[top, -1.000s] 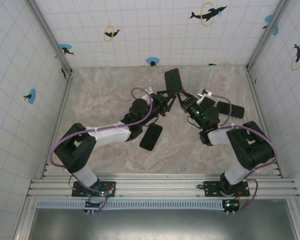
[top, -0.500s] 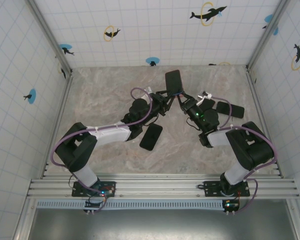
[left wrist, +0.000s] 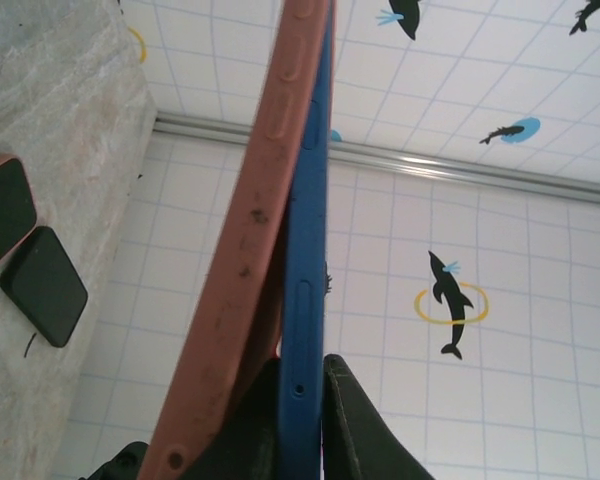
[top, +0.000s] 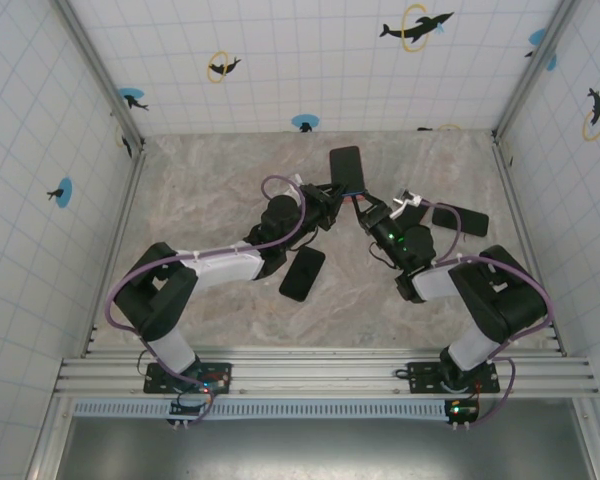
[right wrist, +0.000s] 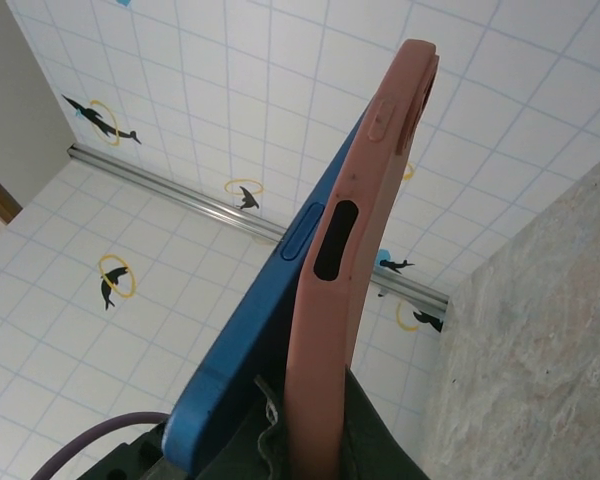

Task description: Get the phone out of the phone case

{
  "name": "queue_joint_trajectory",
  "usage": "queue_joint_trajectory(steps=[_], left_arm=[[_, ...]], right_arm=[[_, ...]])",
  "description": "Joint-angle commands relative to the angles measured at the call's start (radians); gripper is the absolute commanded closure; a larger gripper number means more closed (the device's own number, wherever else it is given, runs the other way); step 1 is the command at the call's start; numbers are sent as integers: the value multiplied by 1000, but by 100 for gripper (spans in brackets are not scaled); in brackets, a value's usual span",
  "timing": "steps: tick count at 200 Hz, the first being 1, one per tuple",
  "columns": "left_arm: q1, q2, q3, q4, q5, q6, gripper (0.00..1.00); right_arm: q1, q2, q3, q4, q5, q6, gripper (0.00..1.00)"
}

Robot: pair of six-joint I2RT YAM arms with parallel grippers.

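Observation:
A blue phone (top: 346, 166) in a pink case is held up roughly flat above the middle of the table, between both grippers. In the left wrist view, my left gripper (left wrist: 300, 420) is shut on the blue phone (left wrist: 302, 300), and the pink case (left wrist: 250, 240) bows away from it on the left. In the right wrist view, my right gripper (right wrist: 320, 440) is shut on the pink case (right wrist: 355, 260), with the blue phone (right wrist: 245, 350) splayed off to its left. From above, the left gripper (top: 327, 193) and right gripper (top: 364, 205) meet under the phone.
A dark phone (top: 302, 273) lies flat on the marble table (top: 210, 190) below the left arm. Another dark phone (top: 460, 218) lies at the right, beside the right arm. The left wrist view shows a pink-cased phone (left wrist: 0, 210) and a black one (left wrist: 45, 285) on the table.
The right arm has drawn in slightly to the left and the held phone has sunk a little. Both grippers keep their hold.

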Motion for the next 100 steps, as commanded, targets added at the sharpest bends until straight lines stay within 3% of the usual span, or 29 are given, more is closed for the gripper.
queue_joint_trajectory(steps=[1,42,100], left_arm=[[17,-20,34,20,-26,16,92],[17,-51,40,-2,-1,44,99],[6,-91,96,-57,27,79,100]], right_arm=[[15,-39,-2,102,6,-32,94],[15,-51,3,-1,32,-68,93],[26,-38,69,-257,121,-145,93]])
